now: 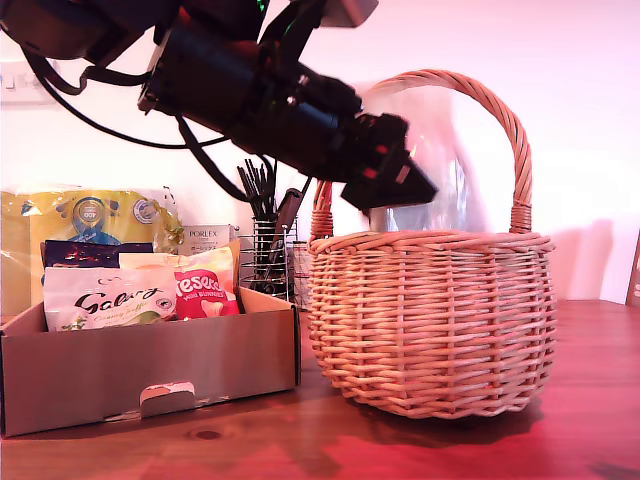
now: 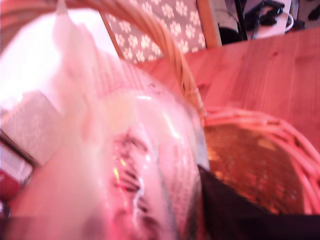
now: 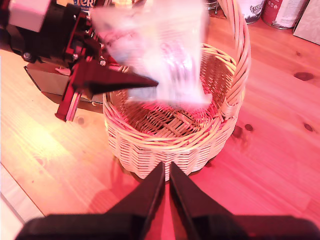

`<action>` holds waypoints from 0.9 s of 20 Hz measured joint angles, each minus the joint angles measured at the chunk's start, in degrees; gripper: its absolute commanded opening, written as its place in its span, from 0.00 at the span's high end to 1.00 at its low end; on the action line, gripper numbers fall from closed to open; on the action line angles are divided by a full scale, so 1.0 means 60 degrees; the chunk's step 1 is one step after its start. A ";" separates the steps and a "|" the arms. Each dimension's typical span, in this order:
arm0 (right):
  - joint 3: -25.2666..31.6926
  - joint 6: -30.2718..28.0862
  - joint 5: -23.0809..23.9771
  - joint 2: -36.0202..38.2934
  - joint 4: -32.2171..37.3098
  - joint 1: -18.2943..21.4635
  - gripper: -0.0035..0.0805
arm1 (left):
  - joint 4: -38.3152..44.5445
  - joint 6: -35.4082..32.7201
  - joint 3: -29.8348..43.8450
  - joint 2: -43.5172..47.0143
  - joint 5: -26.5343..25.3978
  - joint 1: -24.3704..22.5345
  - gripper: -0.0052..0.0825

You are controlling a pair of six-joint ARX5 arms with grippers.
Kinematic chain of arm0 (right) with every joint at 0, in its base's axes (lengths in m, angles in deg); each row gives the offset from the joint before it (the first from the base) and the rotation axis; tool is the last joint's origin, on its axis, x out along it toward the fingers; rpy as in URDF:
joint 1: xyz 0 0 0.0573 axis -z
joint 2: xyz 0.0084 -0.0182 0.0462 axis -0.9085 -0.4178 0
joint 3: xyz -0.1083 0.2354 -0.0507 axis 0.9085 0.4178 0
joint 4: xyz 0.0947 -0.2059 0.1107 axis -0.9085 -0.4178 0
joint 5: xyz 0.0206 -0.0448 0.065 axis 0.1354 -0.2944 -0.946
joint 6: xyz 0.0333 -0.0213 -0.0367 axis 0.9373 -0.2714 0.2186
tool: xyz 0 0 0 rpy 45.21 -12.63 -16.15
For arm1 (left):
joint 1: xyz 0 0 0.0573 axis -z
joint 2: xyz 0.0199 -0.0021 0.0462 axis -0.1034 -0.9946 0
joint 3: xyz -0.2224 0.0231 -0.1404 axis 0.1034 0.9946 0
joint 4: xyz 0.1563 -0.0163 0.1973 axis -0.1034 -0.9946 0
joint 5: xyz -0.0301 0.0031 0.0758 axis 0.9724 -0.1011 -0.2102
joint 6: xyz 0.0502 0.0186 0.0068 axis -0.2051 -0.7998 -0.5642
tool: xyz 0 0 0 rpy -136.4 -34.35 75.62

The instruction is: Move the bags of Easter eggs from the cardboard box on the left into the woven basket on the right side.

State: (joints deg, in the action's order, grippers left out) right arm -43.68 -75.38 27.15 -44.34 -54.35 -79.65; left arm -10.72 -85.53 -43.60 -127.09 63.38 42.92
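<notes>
first gripper [image 1: 405, 185] over the woven basket [image 1: 430, 320], fingers pinched on a pale glossy pouch [image 3: 160, 55], blurred in every view and probably one of the white galaxy bags, though the print cannot be read. pouch hanging free inside the arch of the handle [image 1: 500, 110], above the basket's mouth and not yet resting on its woven floor. second gripper [image 3: 166, 192] back on the near side of the basket, fingers closed to a thin gap, carrying nothing.

remaining bags upright in the cardboard box [image 1: 150, 375] at the exterior view's left: a white galaxy pouch [image 1: 105, 298] in front, a red-and-white maltesers pouch [image 1: 205, 290] just beside it, a dark pouch [image 1: 95, 252] behind.

likely handling: light, soft, slick film over loose hard eggs, so contents slump and the bag swings and folds under the grip. best hold judged to be the flat sealed top edge, pinched square across the seam; a squeeze on the bulging middle risks slipping or cracking eggs.
</notes>
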 measured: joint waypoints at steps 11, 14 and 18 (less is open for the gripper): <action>0.0000 0.0000 0.0000 0.0000 0.0000 0.0000 0.97 | -0.0546 0.0204 -0.0178 0.0448 -0.0022 0.0226 0.84; 0.0000 -0.0066 0.0000 0.0000 0.0000 0.0000 0.97 | -0.2142 0.0561 -0.0219 0.1854 -0.0025 0.0226 0.96; 0.0000 -0.0069 0.0000 0.0000 0.0004 0.0000 0.97 | -0.5198 0.0758 -0.0353 0.4054 0.0036 -0.0262 0.96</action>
State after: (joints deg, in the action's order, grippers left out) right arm -43.68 -75.80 27.15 -44.34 -54.33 -79.65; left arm -41.91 -80.98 -45.72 -102.76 63.60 41.35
